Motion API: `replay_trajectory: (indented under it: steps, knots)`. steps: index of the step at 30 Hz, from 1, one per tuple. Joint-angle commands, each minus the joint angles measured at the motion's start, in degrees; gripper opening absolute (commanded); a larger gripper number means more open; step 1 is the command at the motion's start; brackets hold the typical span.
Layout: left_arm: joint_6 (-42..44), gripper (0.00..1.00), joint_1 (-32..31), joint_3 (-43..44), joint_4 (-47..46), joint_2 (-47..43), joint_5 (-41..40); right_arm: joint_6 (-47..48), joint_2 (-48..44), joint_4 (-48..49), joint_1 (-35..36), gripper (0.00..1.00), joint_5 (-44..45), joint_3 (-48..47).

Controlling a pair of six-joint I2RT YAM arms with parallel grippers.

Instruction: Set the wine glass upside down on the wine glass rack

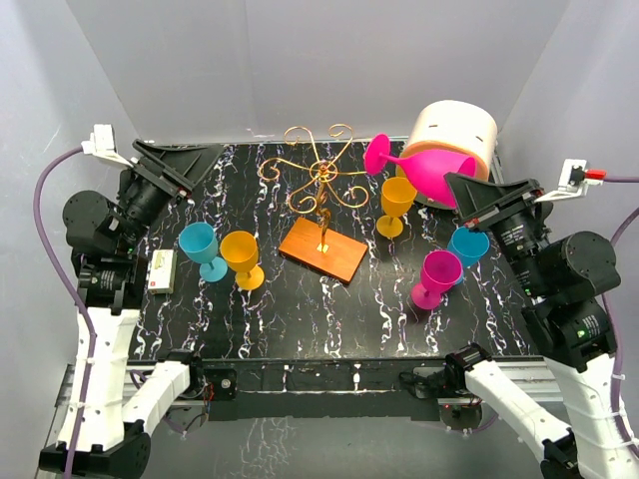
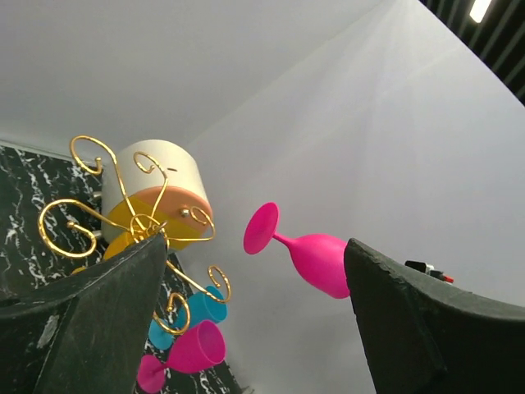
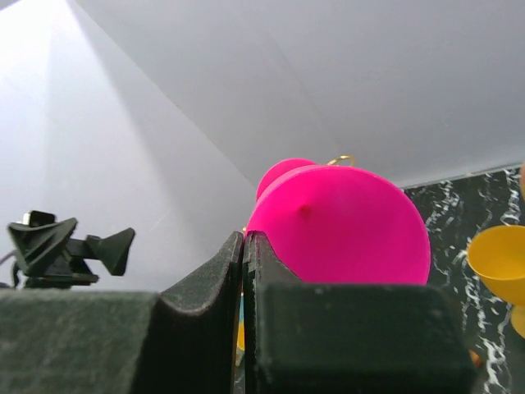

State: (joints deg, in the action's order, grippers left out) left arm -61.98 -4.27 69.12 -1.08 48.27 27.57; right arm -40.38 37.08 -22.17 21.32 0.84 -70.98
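My right gripper (image 1: 467, 187) is shut on the rim of a pink wine glass (image 1: 427, 168). It holds the glass in the air on its side, with the foot (image 1: 377, 153) pointing left toward the wine glass rack (image 1: 319, 175). The rack is gold wire scrolls on a post, standing on a wooden base (image 1: 322, 249). In the right wrist view the bowl (image 3: 344, 230) fills the middle and its wall is pinched between the fingers of the gripper (image 3: 244, 271). My left gripper (image 1: 185, 160) is open and empty, raised at the far left. Its view shows the rack (image 2: 139, 222) and the held glass (image 2: 316, 258).
Standing on the black marbled table: a blue glass (image 1: 202, 247) and a yellow glass (image 1: 243, 257) on the left, and a yellow glass (image 1: 396, 203), a blue glass (image 1: 467, 244) and a pink glass (image 1: 436, 277) on the right. A cream cylinder (image 1: 454, 135) stands at the back right. A small white box (image 1: 162, 271) lies at the left edge.
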Motion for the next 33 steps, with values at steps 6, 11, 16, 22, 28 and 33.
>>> replay_trajectory:
  steps: [6,11,16,22,28,33]
  knots:
    - [-10.4,0.82,-4.8,-0.1,-12.6,6.3,0.9,-5.9,1.9,16.9,0.2,0.00,-1.1,1.7]
    - [-8.9,0.81,-17.1,3.0,-16.8,12.4,-5.0,-8.8,3.8,22.5,0.2,0.00,-1.1,3.1]
    - [-6.4,0.82,-31.2,3.2,-23.3,18.3,-13.1,-9.9,5.9,25.4,0.1,0.00,-1.9,3.5]
    - [-2.5,0.82,-39.2,5.2,-26.8,23.5,-20.0,-10.9,6.3,28.8,0.1,0.00,-3.6,5.5]
    - [-2.0,0.81,-43.7,6.9,-33.9,27.5,-27.7,-10.9,5.4,30.4,0.1,0.00,-4.7,6.8]
    - [-0.4,0.78,-46.9,11.8,-31.2,31.3,-34.4,-11.7,3.9,32.9,0.1,0.00,-5.7,9.2]
